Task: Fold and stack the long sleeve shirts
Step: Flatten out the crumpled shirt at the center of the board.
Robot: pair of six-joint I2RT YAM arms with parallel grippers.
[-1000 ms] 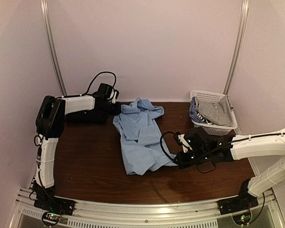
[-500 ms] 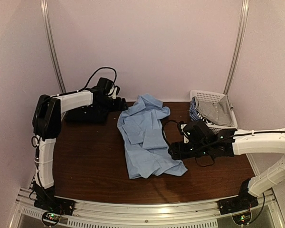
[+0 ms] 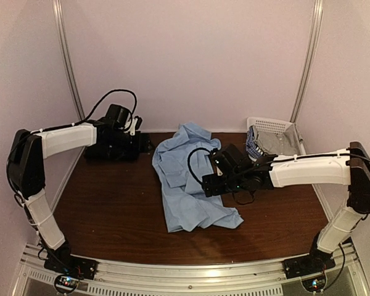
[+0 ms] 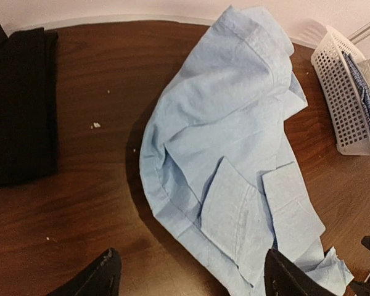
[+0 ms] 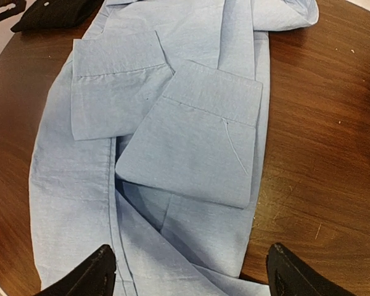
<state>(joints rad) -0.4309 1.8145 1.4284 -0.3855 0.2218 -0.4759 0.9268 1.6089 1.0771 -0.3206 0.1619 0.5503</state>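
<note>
**Two empty end effectors, one limp blue shirt to fold**

Both shirts are soft, light cloth that will sag, drag and crease rather than hold a shape. The light blue shirt (image 3: 191, 182) lies lengthwise across the middle of the worktop (image 3: 111, 209), collar toward the far wall. It is rumpled, with both sleeves laid over the body and the two cuffs side by side on top. My judgement is that pinching a doubled edge, at the hem corners or the shoulder seams, would give a firmer hold than the flat middle. Lifting one point alone would likely let the sleeves slide off.

The black shirt (image 4: 18, 105) sits as a folded pile at the far left, apart from the blue one.

The left end effector (image 4: 192, 271) has its fingers spread wide and grips nothing. Its arm reaches toward the far left, wrist by the black pile. The right end effector (image 5: 191, 265) is likewise spread and empty. Its forearm stretches nearly level across the worktop, hovering over the cuffs.
</note>
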